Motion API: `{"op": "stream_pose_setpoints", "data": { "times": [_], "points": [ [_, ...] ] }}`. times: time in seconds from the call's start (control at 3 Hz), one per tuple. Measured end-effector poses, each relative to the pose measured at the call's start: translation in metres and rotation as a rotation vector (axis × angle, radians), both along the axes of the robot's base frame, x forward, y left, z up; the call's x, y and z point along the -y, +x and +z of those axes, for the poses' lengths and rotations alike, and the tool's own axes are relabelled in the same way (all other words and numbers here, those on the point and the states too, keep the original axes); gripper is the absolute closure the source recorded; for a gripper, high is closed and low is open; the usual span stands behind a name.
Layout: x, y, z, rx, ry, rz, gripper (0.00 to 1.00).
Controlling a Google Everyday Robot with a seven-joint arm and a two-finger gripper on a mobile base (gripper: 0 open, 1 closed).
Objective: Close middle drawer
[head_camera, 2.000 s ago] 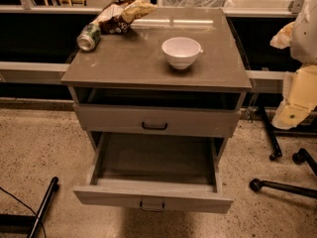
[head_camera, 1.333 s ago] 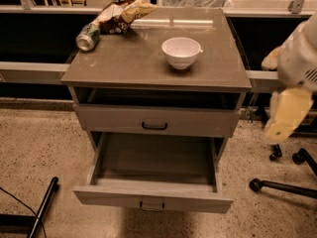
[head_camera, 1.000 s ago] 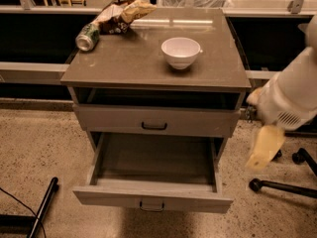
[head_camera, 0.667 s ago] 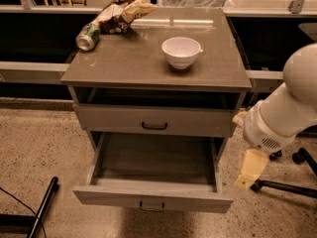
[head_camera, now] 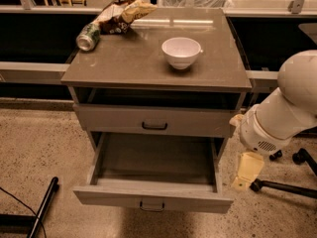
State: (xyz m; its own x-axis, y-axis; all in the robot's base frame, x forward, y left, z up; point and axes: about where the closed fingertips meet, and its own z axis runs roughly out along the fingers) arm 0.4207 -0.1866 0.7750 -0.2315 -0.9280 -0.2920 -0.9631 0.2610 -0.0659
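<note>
Grey-beige middle drawer (head_camera: 114, 196) — pulled well out of the cabinet (head_camera: 129, 63), front panel nearest the camera; closing not begun, the whole push remains. Gripper (head_camera: 247, 168) — just beside the drawer's right front corner, holding nothing visible; how far open, cannot tell. Since earlier: arm (head_camera: 287, 113) swung in and down from the right edge; drawer unmoved.

Dim warm light, tool (head_camera: 247, 170) blurred lower right
</note>
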Motion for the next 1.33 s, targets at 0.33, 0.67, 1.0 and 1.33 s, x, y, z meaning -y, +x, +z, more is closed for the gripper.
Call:
{"op": "stream_pose_setpoints", "data": {
  "times": [0.33,0.67,1.0,1.33],
  "points": [
    [-0.007,-0.009,-0.041,0.0,0.015,0.035,0.0],
    [-0.035,-0.036,-0.13,-0.018,0.081,0.167,0.0],
    [-0.041,-0.031,-0.142,0.025,0.086,0.23,0.0],
    [-0.045,-0.034,-0.145,0.001,0.092,0.25,0.0]
  ]
}}
